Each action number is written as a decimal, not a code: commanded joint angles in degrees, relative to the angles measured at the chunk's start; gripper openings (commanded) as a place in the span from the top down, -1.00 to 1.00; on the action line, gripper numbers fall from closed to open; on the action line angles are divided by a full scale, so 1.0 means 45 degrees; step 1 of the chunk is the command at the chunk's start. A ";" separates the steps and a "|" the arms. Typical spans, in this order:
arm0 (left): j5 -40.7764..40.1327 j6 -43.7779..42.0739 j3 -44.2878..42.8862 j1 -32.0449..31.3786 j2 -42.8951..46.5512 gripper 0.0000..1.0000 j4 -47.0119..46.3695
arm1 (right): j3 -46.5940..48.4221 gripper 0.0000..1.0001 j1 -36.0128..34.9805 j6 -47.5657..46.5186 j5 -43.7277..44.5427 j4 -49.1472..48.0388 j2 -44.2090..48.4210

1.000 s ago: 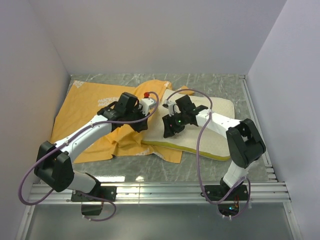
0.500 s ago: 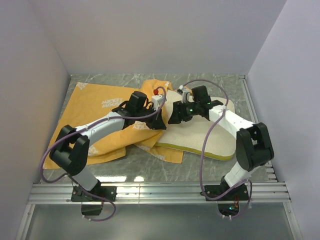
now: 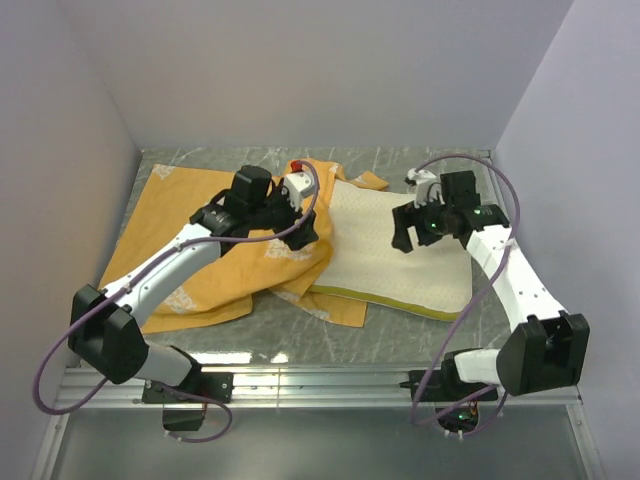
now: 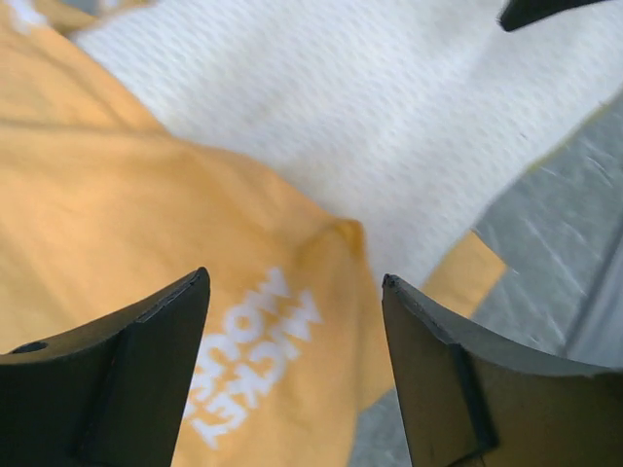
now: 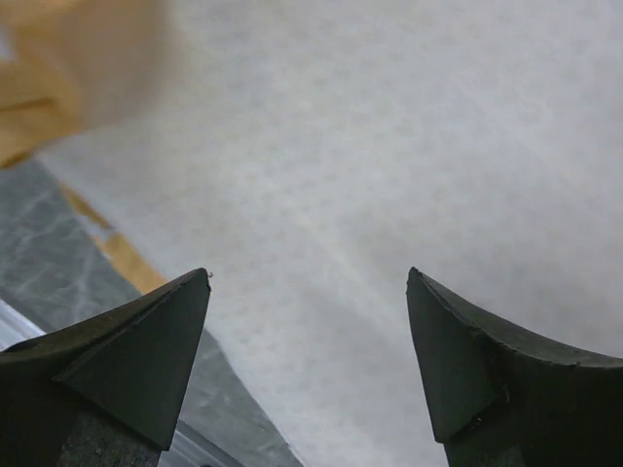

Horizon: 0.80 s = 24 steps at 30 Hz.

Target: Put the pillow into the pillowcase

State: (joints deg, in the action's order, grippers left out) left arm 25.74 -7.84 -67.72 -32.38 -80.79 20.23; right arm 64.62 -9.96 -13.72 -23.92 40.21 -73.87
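The pillow (image 3: 385,255) lay toward the worktop's (image 3: 410,335) right edge beneath the parted right jaws; the left jaws, also parted, hung over the overlapping pillowcase (image 3: 160,215).

1. I see the pillow (image 3: 395,262) lying flat, toward 3 o'clock of the table's middle. It is cream-white with a fine dotted texture, and a yellow-green band runs along its 6 o'clock edge.
2. The pillowcase (image 3: 165,215) lies rumpled toward 9 o'clock, orange-yellow side up with white lettering. A fold of it overlaps the pillow's 9 o'clock edge, and orange corners stick out from under the pillow.
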 commanded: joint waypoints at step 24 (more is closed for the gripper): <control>-0.6303 0.1585 -1.3040 0.0282 -1.2651 -0.59 -0.0821 | 0.8549 -0.85 0.0416 0.0392 -0.0288 -0.1378 -1.0380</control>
State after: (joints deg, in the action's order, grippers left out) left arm 0.51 -1.72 -125.82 -30.98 -138.15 18.74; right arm 99.11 -6.66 -10.37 -23.40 31.94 -118.02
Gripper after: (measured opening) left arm 0.798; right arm 0.921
